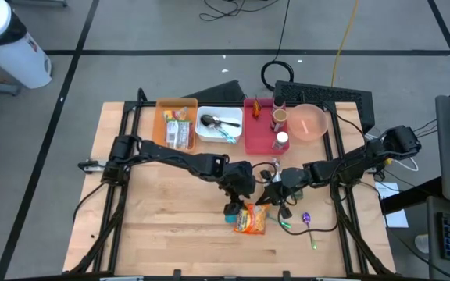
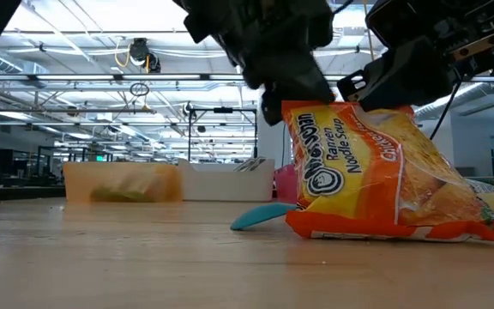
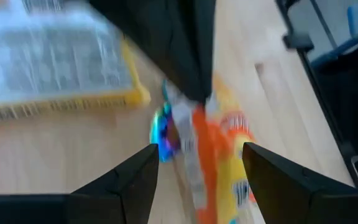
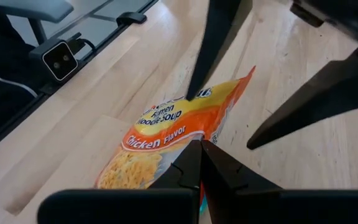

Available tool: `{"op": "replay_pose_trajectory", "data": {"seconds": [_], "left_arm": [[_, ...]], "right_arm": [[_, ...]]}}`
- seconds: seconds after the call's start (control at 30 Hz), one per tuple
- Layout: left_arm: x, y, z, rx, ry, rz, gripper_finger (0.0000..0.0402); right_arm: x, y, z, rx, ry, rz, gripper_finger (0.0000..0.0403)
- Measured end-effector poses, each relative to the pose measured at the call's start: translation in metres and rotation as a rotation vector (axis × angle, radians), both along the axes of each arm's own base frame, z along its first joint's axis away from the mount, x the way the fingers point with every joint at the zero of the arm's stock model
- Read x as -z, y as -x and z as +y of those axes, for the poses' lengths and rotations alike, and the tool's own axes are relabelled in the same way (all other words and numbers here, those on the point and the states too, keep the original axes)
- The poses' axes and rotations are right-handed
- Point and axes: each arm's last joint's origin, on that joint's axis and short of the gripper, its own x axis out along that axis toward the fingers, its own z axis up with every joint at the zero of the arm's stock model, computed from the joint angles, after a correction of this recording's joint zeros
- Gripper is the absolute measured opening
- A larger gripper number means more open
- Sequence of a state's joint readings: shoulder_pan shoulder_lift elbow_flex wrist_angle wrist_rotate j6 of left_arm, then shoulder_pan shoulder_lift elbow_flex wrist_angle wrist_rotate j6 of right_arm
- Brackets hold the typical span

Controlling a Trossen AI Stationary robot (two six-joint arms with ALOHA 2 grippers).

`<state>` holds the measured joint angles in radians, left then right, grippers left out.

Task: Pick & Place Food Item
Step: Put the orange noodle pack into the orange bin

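Reaching down together near the wooden table's (image 1: 147, 234) middle, the left gripper (image 1: 235, 204) straddles the ramen packet (image 1: 250, 220) spread-fingered, while the right gripper (image 1: 269, 195) pinches its top edge.

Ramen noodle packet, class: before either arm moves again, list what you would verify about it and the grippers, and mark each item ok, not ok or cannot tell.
1. Right gripper pinches the ramen noodle packet edge: ok.
2. Left gripper fingers spread on either side of the packet: ok.
3. Left gripper firmly gripping the packet: cannot tell.
4. Packet lifted clear of the wooden table: not ok, its lower edge rests there.
5. Teal spoon clear of the packet: cannot tell.
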<state>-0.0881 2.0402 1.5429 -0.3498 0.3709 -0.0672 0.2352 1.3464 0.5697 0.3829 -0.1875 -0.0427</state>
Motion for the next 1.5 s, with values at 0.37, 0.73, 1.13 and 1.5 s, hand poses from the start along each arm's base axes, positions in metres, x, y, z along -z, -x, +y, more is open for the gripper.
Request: {"op": "replay_pose_trajectory", "data": {"seconds": [0.37, 0.73, 1.13, 1.5], "left_arm": [[0.008, -0.001, 0.002, 0.002, 0.000, 0.024, 0.0166], [0.006, -0.002, 0.001, 0.025, 0.006, -0.001, 0.0040], [0.006, -0.002, -0.002, 0.096, -0.077, -0.049, 0.0005], [-0.014, 0.008, -0.011, 0.135, -0.119, -0.082, 0.0002]], "right_arm": [[0.000, 0.000, 0.000, -0.002, 0.003, -0.002, 0.0000], [0.001, 0.000, 0.000, -0.002, 0.004, 0.005, 0.0000], [0.000, 0.000, 0.000, -0.001, 0.003, 0.003, 0.0000], [-0.003, -0.001, 0.000, 0.017, -0.038, -0.018, 0.0087]]}}
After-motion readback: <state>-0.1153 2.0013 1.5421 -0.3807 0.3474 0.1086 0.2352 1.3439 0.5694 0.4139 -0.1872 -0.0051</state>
